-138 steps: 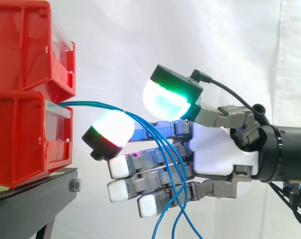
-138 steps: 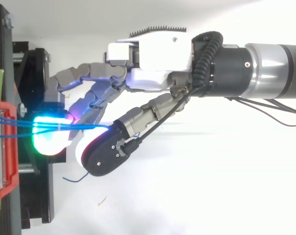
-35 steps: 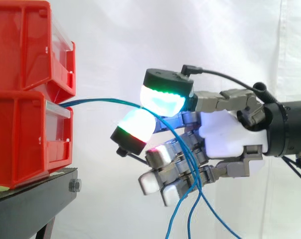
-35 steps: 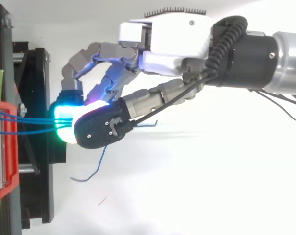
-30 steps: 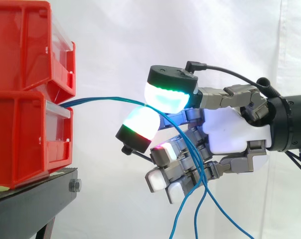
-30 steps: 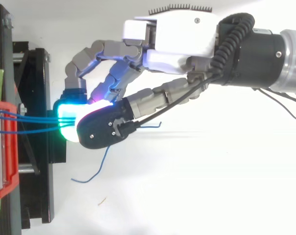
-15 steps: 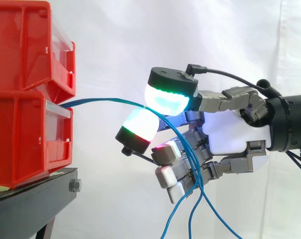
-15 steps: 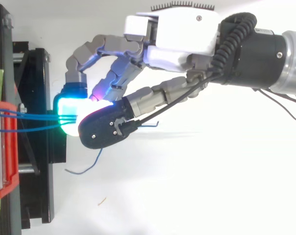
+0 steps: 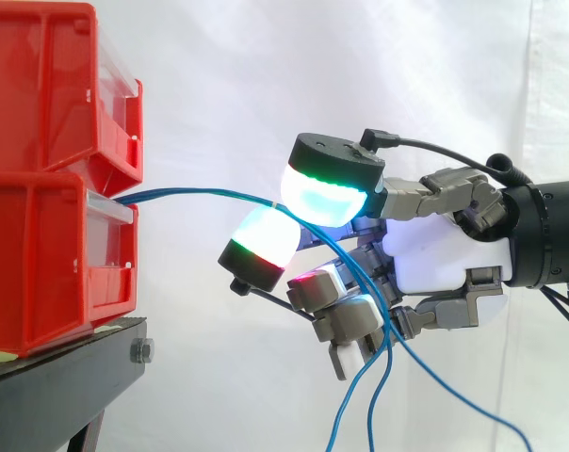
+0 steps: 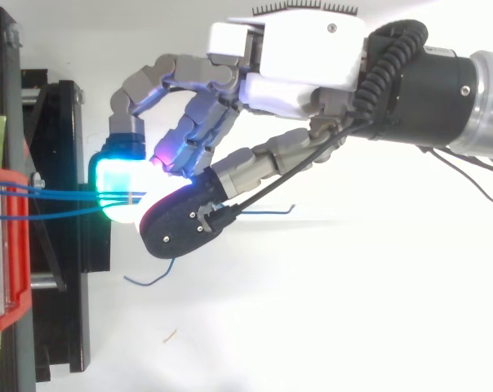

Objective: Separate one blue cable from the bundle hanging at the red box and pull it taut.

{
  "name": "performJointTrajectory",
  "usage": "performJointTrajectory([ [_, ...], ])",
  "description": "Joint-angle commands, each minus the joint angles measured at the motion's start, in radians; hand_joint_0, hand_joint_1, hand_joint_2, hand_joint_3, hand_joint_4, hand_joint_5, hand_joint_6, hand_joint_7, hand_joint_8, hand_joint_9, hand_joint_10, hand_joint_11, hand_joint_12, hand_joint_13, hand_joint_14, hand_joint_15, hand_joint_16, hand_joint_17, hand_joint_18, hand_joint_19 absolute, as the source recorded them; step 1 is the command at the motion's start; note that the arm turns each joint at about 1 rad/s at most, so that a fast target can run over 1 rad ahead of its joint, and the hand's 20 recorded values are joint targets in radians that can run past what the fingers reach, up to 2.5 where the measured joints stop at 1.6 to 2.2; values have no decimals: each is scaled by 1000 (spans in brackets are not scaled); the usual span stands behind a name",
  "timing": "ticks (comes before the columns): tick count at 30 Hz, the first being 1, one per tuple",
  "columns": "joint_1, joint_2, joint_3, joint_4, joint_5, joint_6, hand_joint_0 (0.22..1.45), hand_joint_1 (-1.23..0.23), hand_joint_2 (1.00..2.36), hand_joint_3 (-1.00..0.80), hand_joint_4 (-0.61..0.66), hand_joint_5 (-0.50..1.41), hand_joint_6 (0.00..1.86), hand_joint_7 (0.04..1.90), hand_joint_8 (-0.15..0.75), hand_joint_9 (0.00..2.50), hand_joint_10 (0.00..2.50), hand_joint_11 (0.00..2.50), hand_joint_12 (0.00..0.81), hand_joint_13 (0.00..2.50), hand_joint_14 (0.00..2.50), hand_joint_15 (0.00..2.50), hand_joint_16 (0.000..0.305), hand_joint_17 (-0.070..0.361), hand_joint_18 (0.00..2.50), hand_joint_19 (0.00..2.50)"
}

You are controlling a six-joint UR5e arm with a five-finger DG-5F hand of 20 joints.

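the red box (image 9: pixel 40 264) sits on a black stand (image 9: pixel 49 386). a top red box (image 9: pixel 40 85) is stacked on it. a white curtain (image 9: pixel 219 75) hangs behind them.

a bunch of blue cables (image 9: pixel 200 193) comes out of the front of the red box, near its top edge. the cables run away from the box, almost flat, to the hand (image 9: pixel 435 259). the hand is a little way off from the front of the red box, about level with the box's top.

the fingers (image 9: pixel 327 188) are curled. two big glowing pads press together, one on top glowing green and one under it glowing white. the blue cables are squeezed between them. i cannot tell how many cables are in the pinch.

past the pinch, on the side away from the red box, the cables drop down across the other curled fingers. they hang loose below the hand.

from above, a few blue lines go side by side from the red box (image 10: pixel 2 245) to the green pad. loose blue ends stick out by the hand, farther from the box.
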State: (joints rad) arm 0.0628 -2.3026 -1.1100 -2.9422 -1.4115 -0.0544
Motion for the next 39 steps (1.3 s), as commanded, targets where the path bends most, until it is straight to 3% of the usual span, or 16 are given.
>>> performJointTrajectory([
  [1, 0, 0, -1, 0, 0, 2, 683, -880, 1007, -409, 9, -194, 882, 970, 304, 1012, 9, 1282, 339, 1174, 12, 1405, 42, 94, 935, 688],
  [7, 0, 0, -1, 0, 0, 2, 686, -870, 1005, -430, 19, -194, 880, 970, 302, 1007, 7, 1290, 336, 1208, 6, 1532, 43, 96, 963, 731],
  [17, 0, 0, -2, 0, 5, 2, 629, -825, 1000, -500, 105, -190, 853, 927, 304, 986, 8, 1272, 347, 1188, 7, 1500, 43, 98, 951, 739],
  [22, 0, 0, -2, 0, 5, 2, 557, -682, 1000, -500, 131, -184, 838, 927, 314, 978, 9, 1248, 359, 1160, 10, 1413, 46, 102, 946, 731],
  [28, 0, 0, -2, 0, 5, 2, 586, -574, 1000, -500, 114, -169, 812, 973, 310, 971, 11, 1222, 354, 1108, 16, 1306, 45, 101, 919, 732],
  [34, 0, 0, -2, 0, 6, 2, 595, -689, 1014, -260, 58, -174, 844, 1014, 314, 966, 12, 1221, 365, 1079, 18, 1259, 46, 103, 915, 736],
  [39, 2, 0, -2, 0, 11, 2, 613, -804, 1017, -174, 16, -188, 876, 1014, 318, 956, 11, 1215, 378, 1085, 18, 1245, 47, 107, 931, 727],
])
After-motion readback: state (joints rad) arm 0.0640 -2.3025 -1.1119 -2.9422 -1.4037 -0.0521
